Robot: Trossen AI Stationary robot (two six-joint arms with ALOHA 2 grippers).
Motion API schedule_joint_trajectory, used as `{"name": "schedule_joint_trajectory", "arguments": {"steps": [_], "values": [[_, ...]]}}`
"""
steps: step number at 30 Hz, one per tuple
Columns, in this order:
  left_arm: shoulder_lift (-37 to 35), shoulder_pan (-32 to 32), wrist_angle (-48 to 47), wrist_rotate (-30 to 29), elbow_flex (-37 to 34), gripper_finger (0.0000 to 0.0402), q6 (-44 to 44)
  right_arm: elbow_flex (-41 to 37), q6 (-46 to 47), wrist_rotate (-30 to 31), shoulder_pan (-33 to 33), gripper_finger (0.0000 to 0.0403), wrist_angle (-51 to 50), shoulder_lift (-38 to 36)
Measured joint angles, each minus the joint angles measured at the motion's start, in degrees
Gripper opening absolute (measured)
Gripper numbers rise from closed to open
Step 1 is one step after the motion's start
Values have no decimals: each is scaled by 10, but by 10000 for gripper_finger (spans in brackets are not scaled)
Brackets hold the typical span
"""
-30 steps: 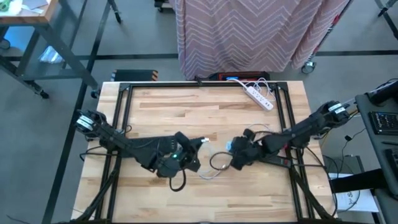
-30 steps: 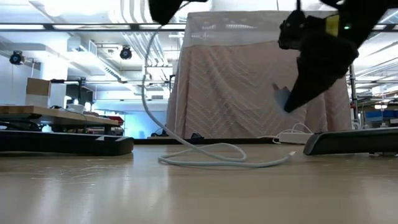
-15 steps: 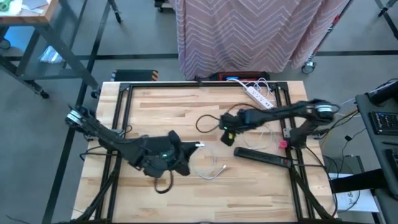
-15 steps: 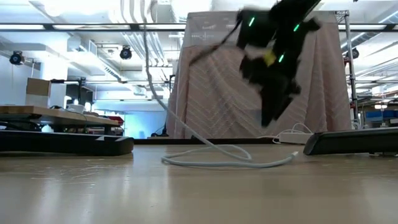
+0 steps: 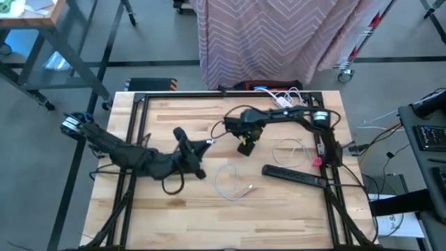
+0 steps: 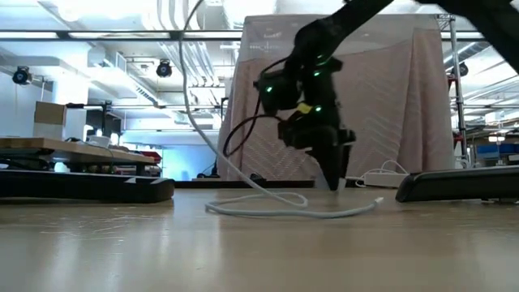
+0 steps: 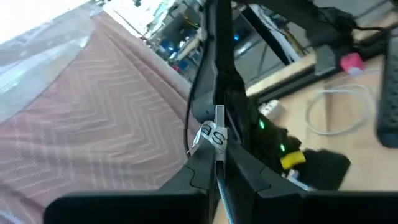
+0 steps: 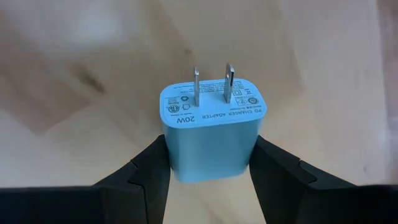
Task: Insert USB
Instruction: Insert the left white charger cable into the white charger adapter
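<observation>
USB plug was pinched in the closed left gripper, w/ its white cable trailing on the table. Right gripper clamped the blue charger, prongs outward, low over the table, far below the left gripper. Judged: both parts held, not mated; alignment & insertion left.

The table is pale wood planks framed by a black metal frame. On it lie three things well apart — a white cable looped near the middle, a thinner white cord coiled toward the right side, and a long black power strip lying aslant just beside that coil. A white power strip rests at the far edge, its cords bunched behind it. In the low view the white cable rests in a flat loop on the wood — one strand rises up off it.
</observation>
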Motion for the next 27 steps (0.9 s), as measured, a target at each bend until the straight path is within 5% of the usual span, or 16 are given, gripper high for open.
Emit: {"name": "schedule_joint_trajectory", "arguments": {"steps": [10, 16, 27], "values": [[-8, 103, 128, 114, -31, 10, 90, 98, 92, -81, -42, 172, -143, 98], [-10, 132, 160, 218, -15, 10, 69, 107, 324, -137, -31, 179, -147, 102], [-10, 130, 140, 215, -17, 10, 79, 121, 274, -147, -34, 239, -121, 102]]}}
